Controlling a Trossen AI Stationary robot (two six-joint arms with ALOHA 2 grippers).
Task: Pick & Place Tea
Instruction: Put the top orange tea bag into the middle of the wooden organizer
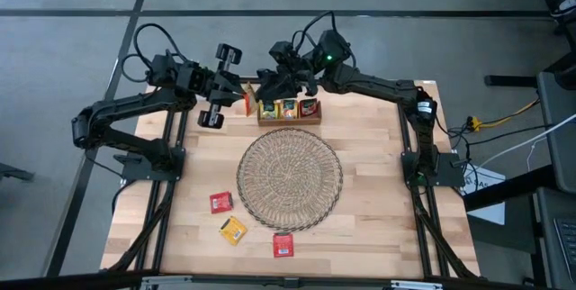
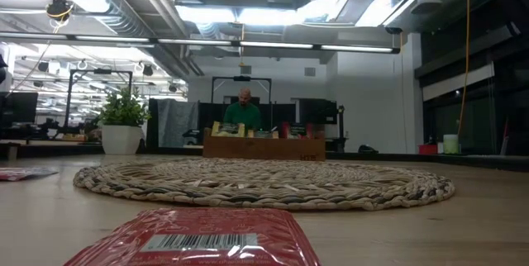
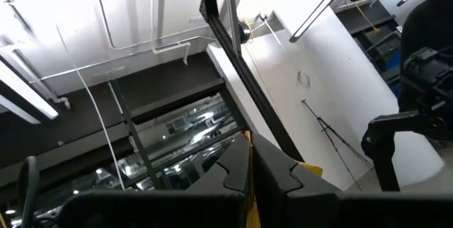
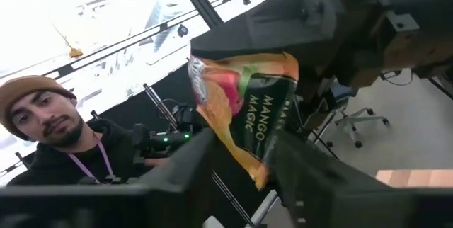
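Our left gripper hangs at the bench's far edge, just left of the wooden box, fingers pressed on a thin orange sachet edge. Three loose sachets lie on the near bench beside the wicker mat. Our right gripper hovers over the box, fingers closing around a mango sachet.

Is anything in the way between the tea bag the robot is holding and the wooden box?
Nothing visible blocks it. The left pincer pinches the orange sachet in the air just beside the wooden box. Only open air shows between them.
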